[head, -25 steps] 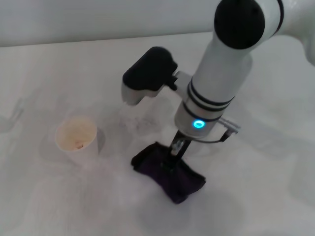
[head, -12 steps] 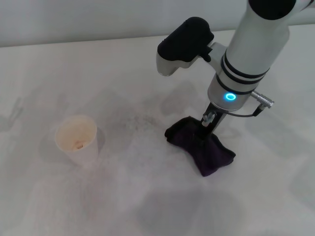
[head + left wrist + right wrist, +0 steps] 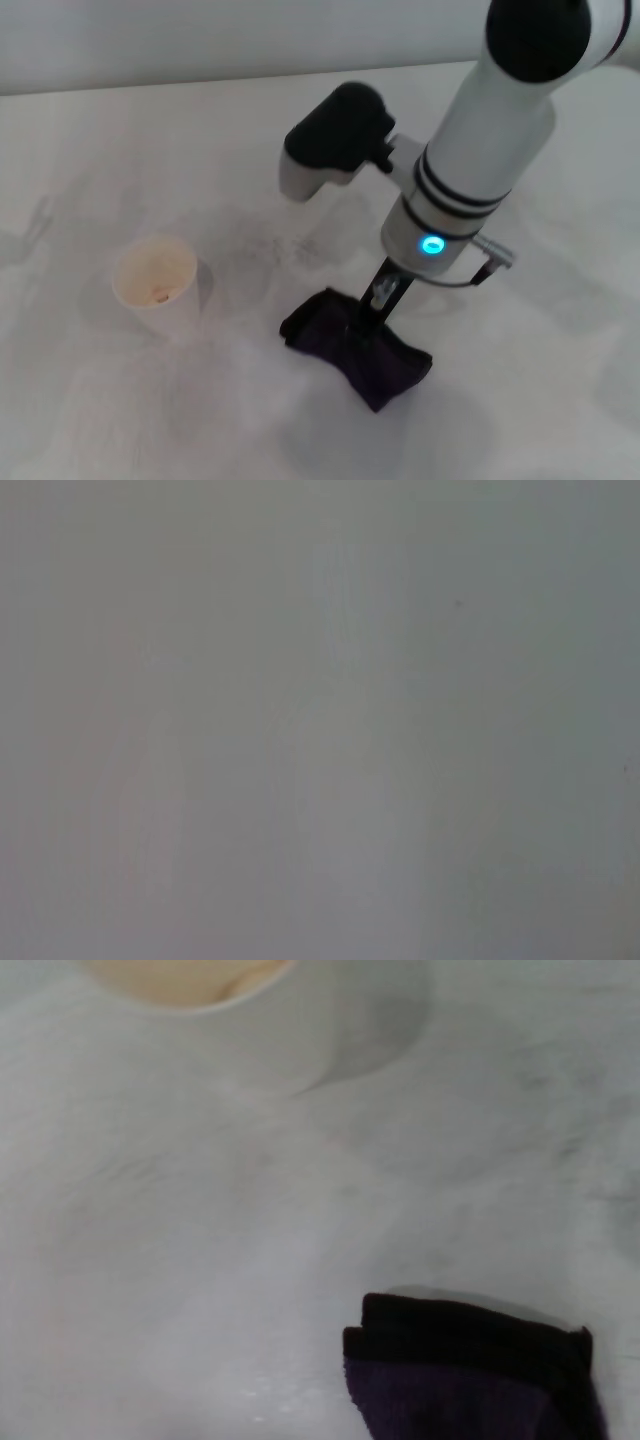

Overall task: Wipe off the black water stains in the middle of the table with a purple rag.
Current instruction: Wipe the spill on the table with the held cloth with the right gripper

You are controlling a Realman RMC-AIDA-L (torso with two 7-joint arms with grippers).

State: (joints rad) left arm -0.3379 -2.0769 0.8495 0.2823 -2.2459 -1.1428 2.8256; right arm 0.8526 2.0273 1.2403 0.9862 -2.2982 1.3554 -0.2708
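Note:
The purple rag lies bunched on the white table, right of centre and toward the front. My right gripper comes straight down onto it and is shut on the rag, pressing it to the table. The rag also shows in the right wrist view as a dark folded edge. No round black stain shows; only faint grey smears lie on the table behind the rag. The left gripper is out of view; its wrist view shows only a blank grey surface.
A white paper cup stands upright on the table, left of the rag, about a hand's width away. Its rim also shows in the right wrist view. The table's far edge meets a pale wall.
My right arm dragged the rag right and away half a second ago, and has now pulled it back left and toward the front, close to where it was a second ago.

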